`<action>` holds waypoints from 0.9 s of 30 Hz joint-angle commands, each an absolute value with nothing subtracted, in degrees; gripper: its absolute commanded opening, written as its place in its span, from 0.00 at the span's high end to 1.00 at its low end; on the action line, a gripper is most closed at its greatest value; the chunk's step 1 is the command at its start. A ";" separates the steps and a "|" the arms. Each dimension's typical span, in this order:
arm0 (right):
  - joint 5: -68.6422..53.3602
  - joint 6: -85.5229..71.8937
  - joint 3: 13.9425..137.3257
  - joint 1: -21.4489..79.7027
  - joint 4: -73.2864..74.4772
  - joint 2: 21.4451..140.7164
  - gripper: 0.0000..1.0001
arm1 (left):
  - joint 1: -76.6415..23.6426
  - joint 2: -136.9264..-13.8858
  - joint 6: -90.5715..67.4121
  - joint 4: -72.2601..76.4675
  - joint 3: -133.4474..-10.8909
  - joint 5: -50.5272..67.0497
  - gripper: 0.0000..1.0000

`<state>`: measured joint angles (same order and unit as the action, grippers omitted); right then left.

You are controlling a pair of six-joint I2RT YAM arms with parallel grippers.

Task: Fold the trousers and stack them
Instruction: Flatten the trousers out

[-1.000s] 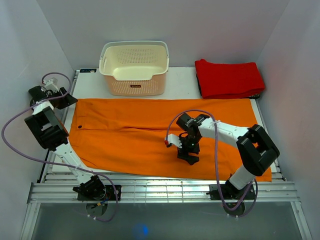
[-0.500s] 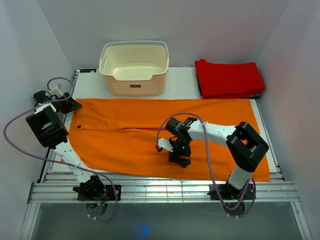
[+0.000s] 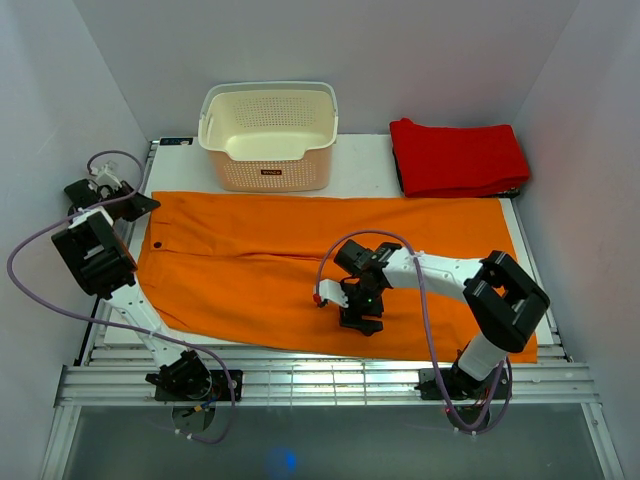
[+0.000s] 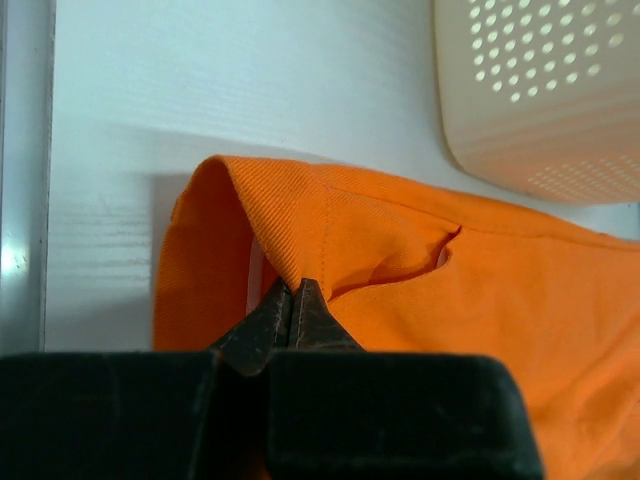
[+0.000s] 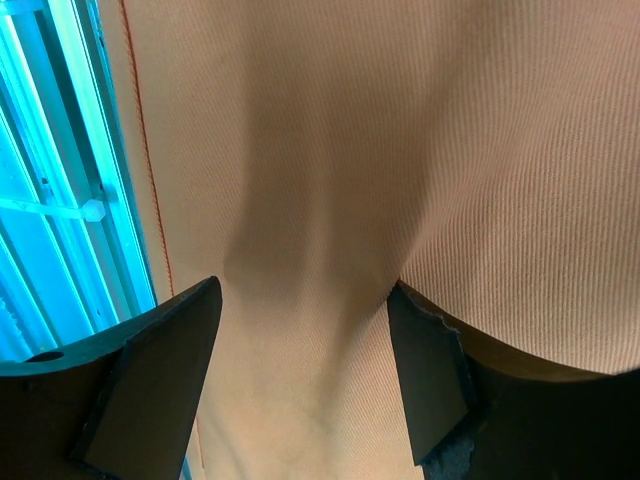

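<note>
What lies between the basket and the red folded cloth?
Nothing; only a bare strip of white table separates the basket from the red folded cloth, seen in the top external view.

White table [image 3: 370, 165] w/ slatted metal rail [image 3: 330, 380] along near edge. Orange trousers [image 3: 260, 270] lie spread across it, nearly full width, waist at L, leg ends at R; near-R corner reaches onto the rail. Cream perforated laundry basket [image 3: 240, 172] stands at back, L of centre, just beside trousers' far edge. Red folded cloth [image 3: 457, 157] at back-R corner, apart from basket.
</note>
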<state>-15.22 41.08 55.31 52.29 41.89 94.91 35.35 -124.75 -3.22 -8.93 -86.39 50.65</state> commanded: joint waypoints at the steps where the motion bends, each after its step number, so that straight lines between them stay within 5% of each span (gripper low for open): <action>1: -14.68 42.45 48.52 53.00 39.99 100.19 0.27 | 35.59 -120.75 -8.96 -0.44 -88.76 51.07 1.00; 9: -13.62 43.24 44.48 53.00 39.73 99.67 0.28 | 35.51 -126.38 -7.56 -3.60 -94.22 46.41 0.99; 11: -13.36 43.24 44.30 52.91 39.73 99.41 0.28 | 35.42 -126.91 -6.77 -4.39 -94.66 45.53 0.67; 14: -13.18 43.24 44.91 53.00 40.34 98.44 0.27 | 35.42 -127.09 -4.84 -7.02 -95.88 45.00 0.46; 20: -13.27 40.26 51.76 52.12 44.11 93.35 0.14 | 35.42 -120.34 8.06 -20.97 -96.42 45.53 0.40; 22: -13.53 39.64 55.45 49.76 46.22 90.19 0.03 | 35.42 -114.89 15.79 -24.76 -94.05 44.48 0.40; 27: -16.96 39.90 63.09 37.31 51.41 85.96 0.02 | 35.33 -107.33 30.39 -40.59 -90.80 44.21 0.39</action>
